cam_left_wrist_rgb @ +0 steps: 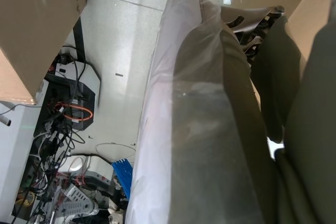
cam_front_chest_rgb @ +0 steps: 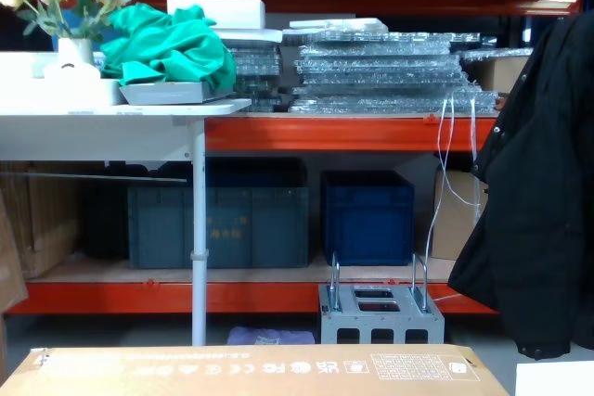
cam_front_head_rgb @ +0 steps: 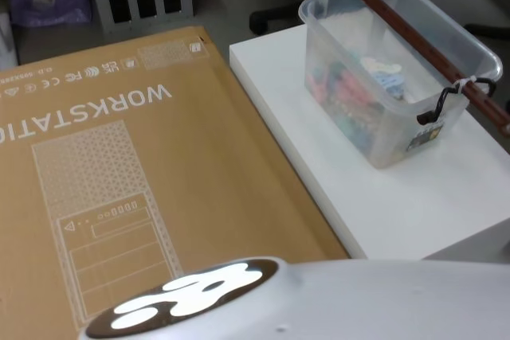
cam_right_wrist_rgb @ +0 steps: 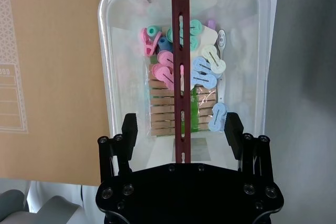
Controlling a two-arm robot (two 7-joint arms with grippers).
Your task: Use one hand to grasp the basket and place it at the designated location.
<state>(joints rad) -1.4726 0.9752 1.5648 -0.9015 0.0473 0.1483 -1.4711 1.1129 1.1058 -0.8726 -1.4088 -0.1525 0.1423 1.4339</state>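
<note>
Translucent plastic, the basket (cam_front_head_rgb: 398, 137) sits on the white surface (cam_front_head_rgb: 382, 212) beside the cardboard box (cam_front_head_rgb: 119, 157), loaded with clothes pegs (cam_right_wrist_rgb: 207, 72). The right claw (cam_right_wrist_rgb: 181, 132) hangs over it, released, fingers (cam_right_wrist_rgb: 129, 129) spread either side of the reddish-brown handle (cam_right_wrist_rgb: 180, 51) without touching it. By my judgement, gripping, lifting and placing all remain.

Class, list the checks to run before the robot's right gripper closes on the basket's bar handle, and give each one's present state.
1. Right gripper open: ok.
2. Dark reddish-brown bar handle centred between its fingers: ok.
3. Gripper at handle height: cannot tell.
4. Handle tied at both ends of the translucent-white plastic basket: ok.
5. Basket upright on the white table: ok.
6. Designated location marked: cannot tell.
</note>
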